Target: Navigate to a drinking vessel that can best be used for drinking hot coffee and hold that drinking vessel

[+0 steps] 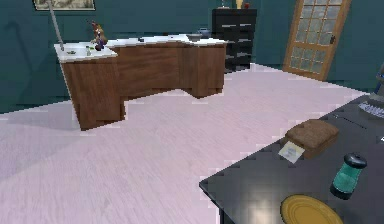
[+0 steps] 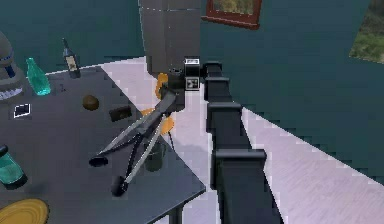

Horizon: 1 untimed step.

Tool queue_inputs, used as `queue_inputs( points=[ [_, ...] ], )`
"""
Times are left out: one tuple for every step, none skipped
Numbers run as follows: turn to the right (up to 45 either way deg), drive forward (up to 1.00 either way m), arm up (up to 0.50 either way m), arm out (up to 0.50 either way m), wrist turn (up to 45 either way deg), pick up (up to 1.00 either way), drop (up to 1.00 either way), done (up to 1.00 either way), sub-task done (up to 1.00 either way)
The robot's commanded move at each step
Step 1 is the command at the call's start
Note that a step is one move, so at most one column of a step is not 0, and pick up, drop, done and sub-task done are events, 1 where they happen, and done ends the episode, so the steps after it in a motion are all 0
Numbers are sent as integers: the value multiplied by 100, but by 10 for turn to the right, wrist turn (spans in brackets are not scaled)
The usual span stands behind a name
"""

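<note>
Possibly the mug: a dark cup [image 2: 153,158] stands near the dark table's [image 2: 70,130] edge, just beside the gripper [image 2: 108,173]. Finger state and hold: open, holding nothing. Forward view adds a wooden counter [image 1: 150,70].

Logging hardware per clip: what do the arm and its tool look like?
The arm is a dark, square-sectioned bar in stepped segments. At its far end sit two small white squares with black marks. The tool has a dark body and two thin grey fingers.
</note>
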Motion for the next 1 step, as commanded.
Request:
queue_inputs(
  points=[
    [0, 0, 0, 0, 450, 0, 0, 0, 0]
  ],
)
